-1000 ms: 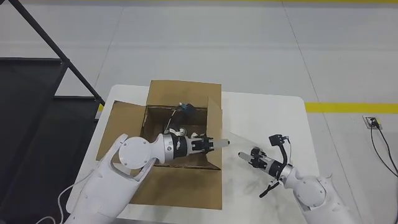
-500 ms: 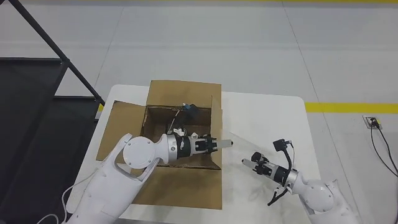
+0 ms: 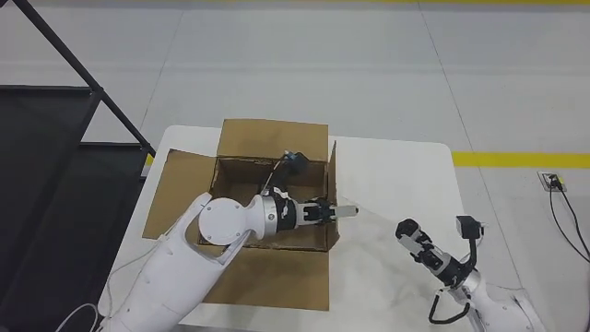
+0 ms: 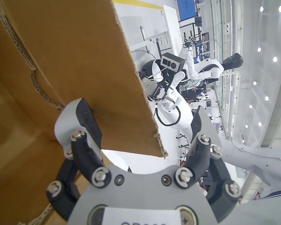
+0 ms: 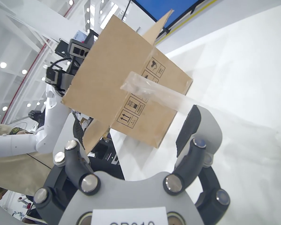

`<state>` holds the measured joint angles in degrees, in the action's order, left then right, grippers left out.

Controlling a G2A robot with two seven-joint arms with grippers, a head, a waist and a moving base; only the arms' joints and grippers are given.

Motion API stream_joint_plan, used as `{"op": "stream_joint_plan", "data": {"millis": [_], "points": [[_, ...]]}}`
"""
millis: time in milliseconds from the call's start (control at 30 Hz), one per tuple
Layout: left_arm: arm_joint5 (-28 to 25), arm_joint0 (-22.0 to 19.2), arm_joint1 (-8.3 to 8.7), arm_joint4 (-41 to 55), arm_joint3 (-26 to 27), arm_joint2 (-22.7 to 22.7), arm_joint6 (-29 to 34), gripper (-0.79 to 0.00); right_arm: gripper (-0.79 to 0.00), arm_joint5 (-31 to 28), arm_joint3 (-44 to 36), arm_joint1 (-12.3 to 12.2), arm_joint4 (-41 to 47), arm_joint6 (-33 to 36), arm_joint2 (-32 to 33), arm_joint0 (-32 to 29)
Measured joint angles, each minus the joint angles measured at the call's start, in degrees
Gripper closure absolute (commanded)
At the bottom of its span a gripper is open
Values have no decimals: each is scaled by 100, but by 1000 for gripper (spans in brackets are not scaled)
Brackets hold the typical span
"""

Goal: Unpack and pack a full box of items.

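White table (image 3: 406, 161) carries an open cardboard box (image 3: 273, 136) on its left part, with three flaps laid outward and the right flap (image 4: 84, 47) standing upright. The left hand (image 4: 141, 113) straddles that flap's edge, fingers wide, one pad against the inner face. A strip of clear tape (image 5: 154, 92) trails from the box's right side toward the right hand (image 5: 134, 124), which hangs wide and empty over the near right of the table, apart from the box. This looks like the opening step; next, the flap probably needs folding outward. What the box holds I cannot tell.
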<state>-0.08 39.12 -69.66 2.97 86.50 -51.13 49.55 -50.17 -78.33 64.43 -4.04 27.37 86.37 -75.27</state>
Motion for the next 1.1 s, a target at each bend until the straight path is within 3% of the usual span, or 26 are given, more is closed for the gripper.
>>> {"op": "stream_joint_plan", "data": {"millis": [533,1100], "points": [[55,-368,-326,-242,-545,787,-270,-785,-785,-677,-148,7,-210,-1071,298,-463],[62,-385,-489,-291,-850,915,-283,-785,-785,-637,-279,-4,-411,-1202,290,-509]]}}
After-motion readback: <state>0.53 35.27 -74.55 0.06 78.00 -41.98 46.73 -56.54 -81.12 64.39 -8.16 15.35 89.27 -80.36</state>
